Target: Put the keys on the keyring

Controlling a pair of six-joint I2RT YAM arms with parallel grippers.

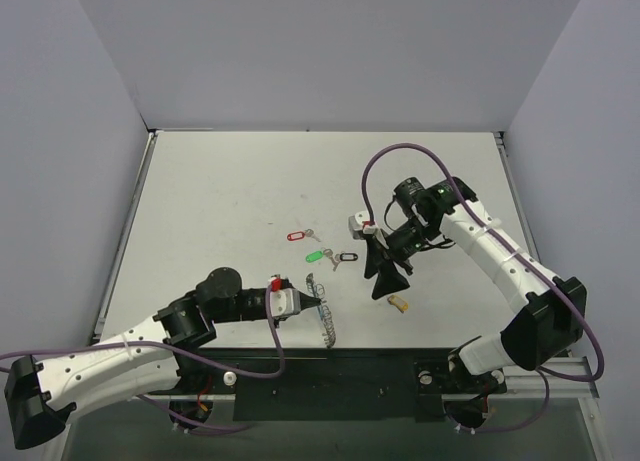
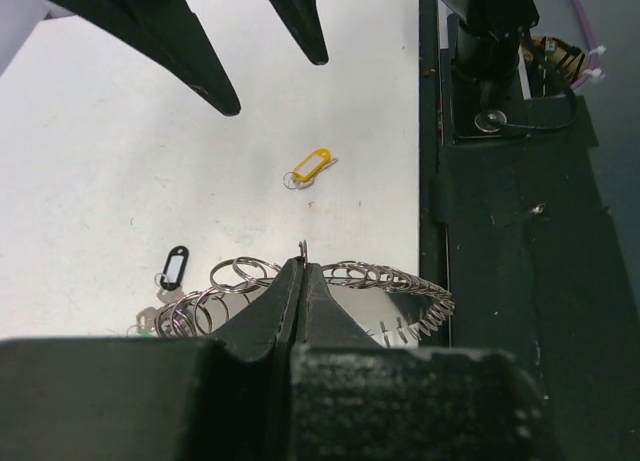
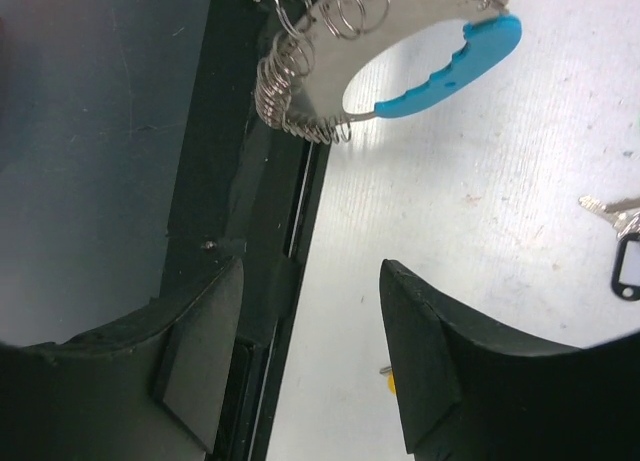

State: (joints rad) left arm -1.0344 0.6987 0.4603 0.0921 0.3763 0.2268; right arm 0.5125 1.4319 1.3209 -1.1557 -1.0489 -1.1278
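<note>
The keyring (image 1: pixel 326 321) hangs in the air near the table's front edge as a loop of silvery coils (image 2: pixel 400 281) with a blue segment (image 3: pixel 450 66). My left gripper (image 1: pixel 312 303) is shut, pinching a thin wire turn of the keyring at its tips (image 2: pixel 301 264). My right gripper (image 1: pixel 392 286) hangs open and empty, its fingers (image 3: pixel 430 361) about half apart, high above the table near the yellow-tagged key (image 1: pixel 400 303) (image 2: pixel 312 165). The red-tagged key (image 1: pixel 294 235), green-tagged key (image 1: pixel 314 254) and black-tagged key (image 1: pixel 347 256) (image 2: pixel 175 266) (image 3: pixel 628 266) lie loose mid-table.
The dark mounting rail (image 1: pixel 350 381) runs along the table's front edge. A purple cable (image 1: pixel 400 156) loops over the right arm. White walls enclose the table on three sides.
</note>
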